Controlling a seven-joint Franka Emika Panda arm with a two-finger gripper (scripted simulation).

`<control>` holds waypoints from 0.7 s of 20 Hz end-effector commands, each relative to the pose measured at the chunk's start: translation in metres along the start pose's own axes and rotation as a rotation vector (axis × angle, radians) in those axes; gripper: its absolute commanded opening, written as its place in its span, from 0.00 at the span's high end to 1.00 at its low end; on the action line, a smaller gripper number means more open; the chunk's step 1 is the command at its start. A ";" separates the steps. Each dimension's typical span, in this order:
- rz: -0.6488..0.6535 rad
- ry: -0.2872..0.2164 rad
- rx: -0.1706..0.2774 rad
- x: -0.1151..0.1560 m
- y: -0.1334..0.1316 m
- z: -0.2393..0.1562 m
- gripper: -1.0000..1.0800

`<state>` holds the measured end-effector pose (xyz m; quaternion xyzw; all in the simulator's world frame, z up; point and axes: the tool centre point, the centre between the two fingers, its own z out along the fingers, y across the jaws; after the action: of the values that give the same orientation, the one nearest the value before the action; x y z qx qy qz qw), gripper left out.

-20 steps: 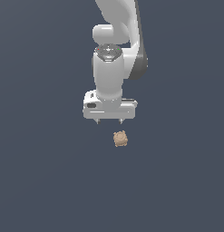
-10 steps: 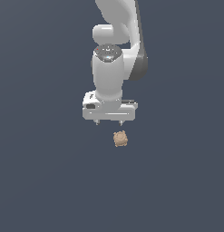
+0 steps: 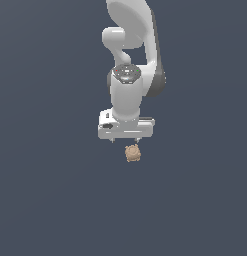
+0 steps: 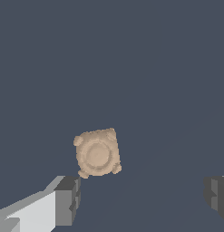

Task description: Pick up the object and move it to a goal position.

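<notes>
The object (image 3: 133,153) is a small tan-beige roundish lump with knobbly bumps, lying on the dark grey floor. In the wrist view the object (image 4: 97,152) shows a round face with corner knobs. My white gripper (image 3: 126,140) hangs open just above and slightly behind it, fingers pointing down. In the wrist view the gripper (image 4: 143,199) is open wide, with one dark fingertip (image 4: 68,199) close beside the object and the other (image 4: 216,195) far from it. The object is not between the fingers and nothing is held.
The dark grey floor (image 3: 50,190) spreads flat all around. The white arm (image 3: 132,55) rises above the gripper. No goal marker shows.
The gripper has moved toward the exterior view's right and slightly down, closer over the object. The object has not moved.
</notes>
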<state>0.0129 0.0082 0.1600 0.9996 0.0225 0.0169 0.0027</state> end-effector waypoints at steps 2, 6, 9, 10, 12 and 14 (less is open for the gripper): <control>-0.062 -0.013 0.002 -0.002 -0.015 0.027 0.04; -0.121 -0.025 0.006 -0.005 -0.030 0.053 0.04; -0.148 -0.031 0.008 -0.007 -0.037 0.064 0.04; -0.154 -0.032 0.008 -0.008 -0.038 0.067 0.04; -0.160 -0.033 0.009 -0.008 -0.040 0.070 0.04; -0.157 -0.034 0.009 -0.008 -0.039 0.069 0.04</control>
<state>0.0047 0.0472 0.0904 0.9949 0.1010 -0.0008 0.0000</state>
